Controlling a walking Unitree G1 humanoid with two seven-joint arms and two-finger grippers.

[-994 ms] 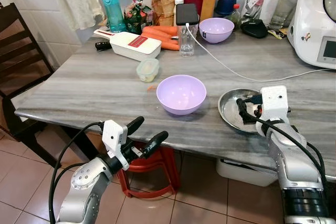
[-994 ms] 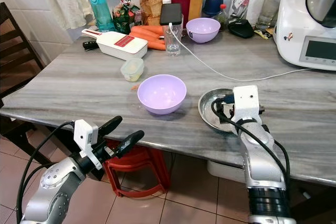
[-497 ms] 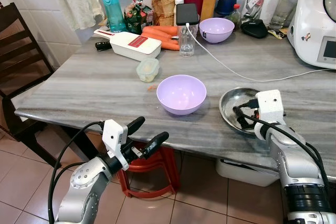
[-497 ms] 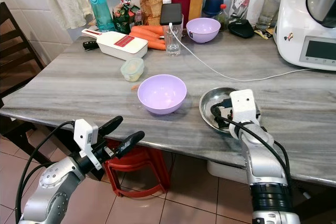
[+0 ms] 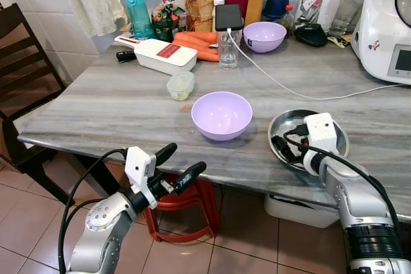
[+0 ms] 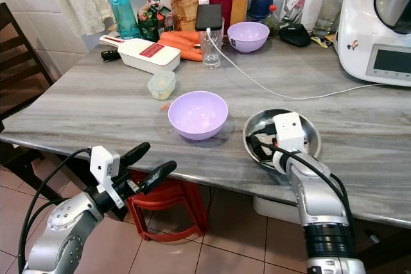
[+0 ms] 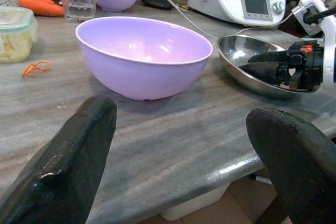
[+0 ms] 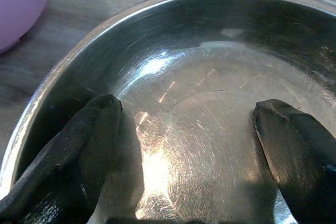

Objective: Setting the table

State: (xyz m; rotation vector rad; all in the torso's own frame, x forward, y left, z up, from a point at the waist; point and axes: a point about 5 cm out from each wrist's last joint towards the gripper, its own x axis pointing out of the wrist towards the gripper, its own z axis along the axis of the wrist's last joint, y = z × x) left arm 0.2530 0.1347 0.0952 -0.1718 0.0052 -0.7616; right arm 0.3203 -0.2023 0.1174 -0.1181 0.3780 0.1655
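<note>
With your right end effector [image 5: 287, 146] spread wide inside the steel dish [image 5: 334, 128], gripping nothing, at the bench [image 5: 115, 104] edge, four o'clock of the bowl [image 5: 222, 114], a careless nudge could tip it off.

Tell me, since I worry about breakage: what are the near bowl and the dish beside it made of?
The purple bowl looks like matte plastic: uniform colour, soft sheen. The dish under the right gripper seems polished steel: mirror glare, fine scratches.

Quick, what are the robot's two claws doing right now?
Left claw: open, holding nothing, just off the near table edge.
Right claw: open, fingers inside the steel bowl, gripping nothing.
</note>
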